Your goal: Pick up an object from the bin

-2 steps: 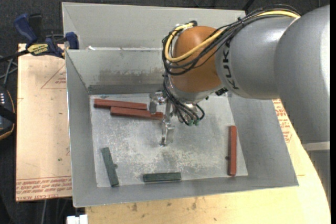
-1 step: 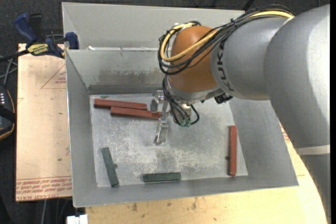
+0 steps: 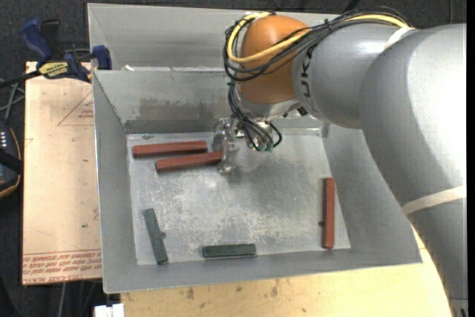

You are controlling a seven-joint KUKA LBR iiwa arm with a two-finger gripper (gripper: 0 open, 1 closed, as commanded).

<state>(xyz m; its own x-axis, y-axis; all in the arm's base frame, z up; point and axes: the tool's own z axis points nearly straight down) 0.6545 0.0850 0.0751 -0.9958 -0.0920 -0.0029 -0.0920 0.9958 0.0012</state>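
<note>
So the grey metal bin (image 3: 111,182) is holding five flat bars; the upper red-brown flat bar (image 3: 169,149) and the lower red-brown flat bar (image 3: 185,162) are lying side by side at back left; the gripper (image 3: 226,154) is hanging right at the lower one's right end, can't tell if it's spread or closed; a third red-brown bar (image 3: 328,213) is lying along the right side; the slanted dark green bar (image 3: 155,235) and the level dark green bar (image 3: 229,251) are sitting up front.

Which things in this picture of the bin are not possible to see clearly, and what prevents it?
- Camera view: whether the gripper touches the right end of the lower red-brown bar cannot be told. The two overlap there, and the contact point is too small to see.
- Camera view: the far right corner of the bin is hidden behind the arm and its orange cover.
</note>
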